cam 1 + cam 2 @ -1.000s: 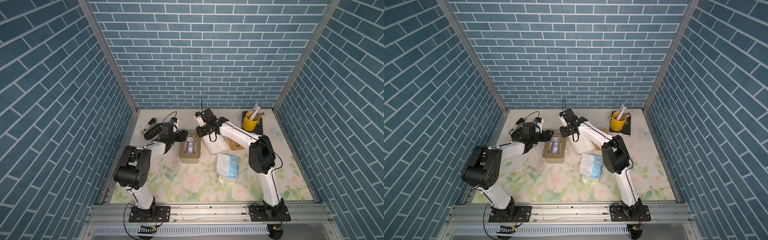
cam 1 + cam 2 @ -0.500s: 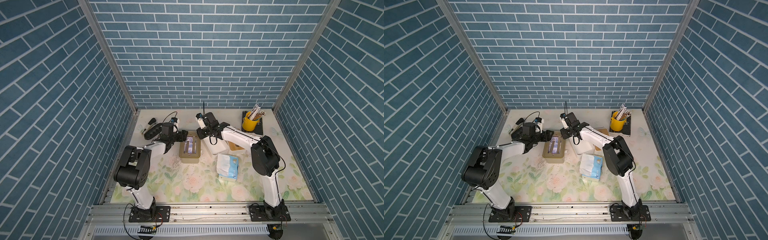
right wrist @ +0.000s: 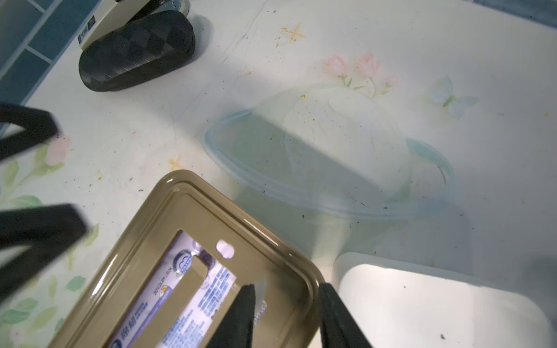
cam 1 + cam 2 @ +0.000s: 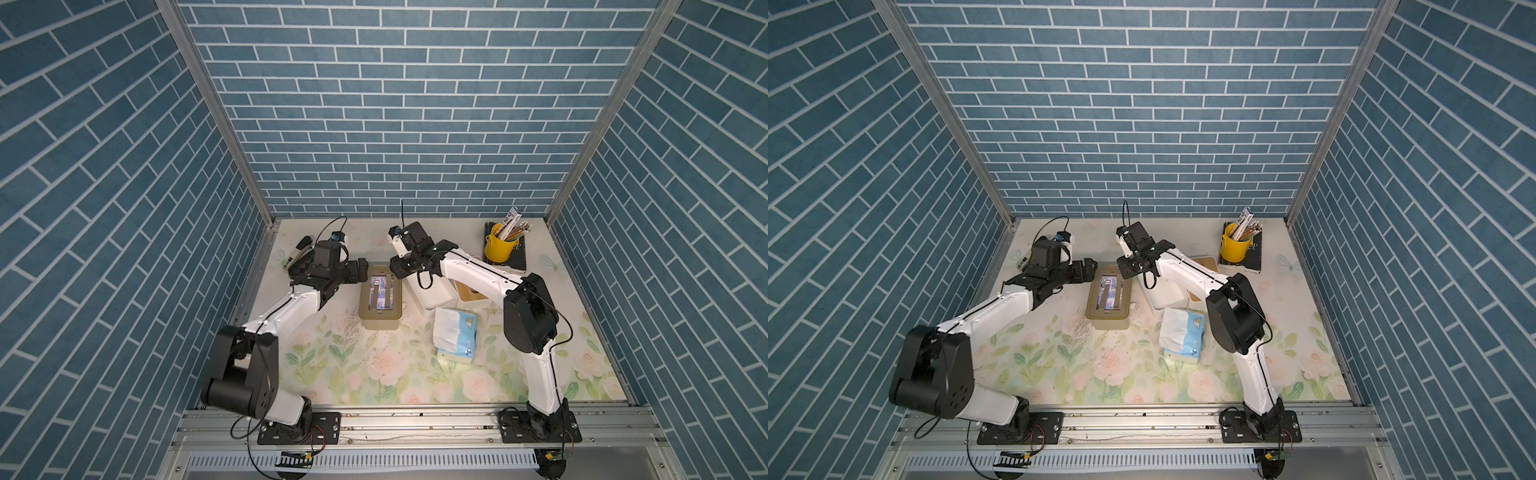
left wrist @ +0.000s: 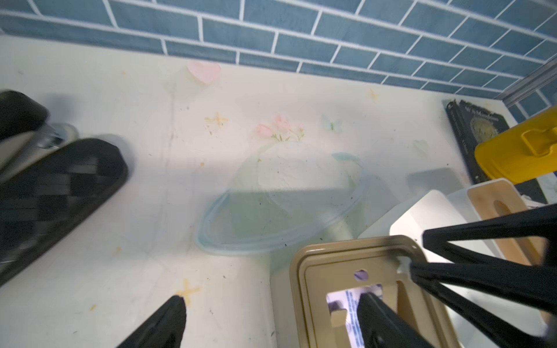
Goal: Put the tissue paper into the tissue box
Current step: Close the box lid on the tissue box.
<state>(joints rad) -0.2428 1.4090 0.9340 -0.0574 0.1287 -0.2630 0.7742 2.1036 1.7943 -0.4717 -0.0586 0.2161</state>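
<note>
The tan tissue box (image 4: 380,322) (image 4: 1106,322) lies on the flowered table, its slotted lid on. A purple-printed pack of tissue paper (image 3: 180,265) (image 5: 349,298) shows through the lid's window. Over the box's far left side my left gripper (image 4: 361,270) (image 5: 271,301) is open wide, one finger above the window and one above the table. My right gripper (image 4: 397,270) (image 3: 287,290) is open at the far right corner, its fingers on either side of the lid's rim. Another white and blue tissue pack (image 4: 455,334) (image 4: 1183,334) lies right of the box.
An open white box (image 4: 428,291) and a white box with a wooden lid (image 4: 469,293) stand right of the tissue box. A yellow cup of pencils (image 4: 498,247) sits on a black book (image 4: 519,257). A black case (image 3: 138,49) and a stapler (image 4: 297,255) lie at the back left.
Both grippers have spread their jaws wider. The right wrist has shifted slightly at the box's far end. The box has shifted slightly toward the front; the white and blue pack has not moved.
</note>
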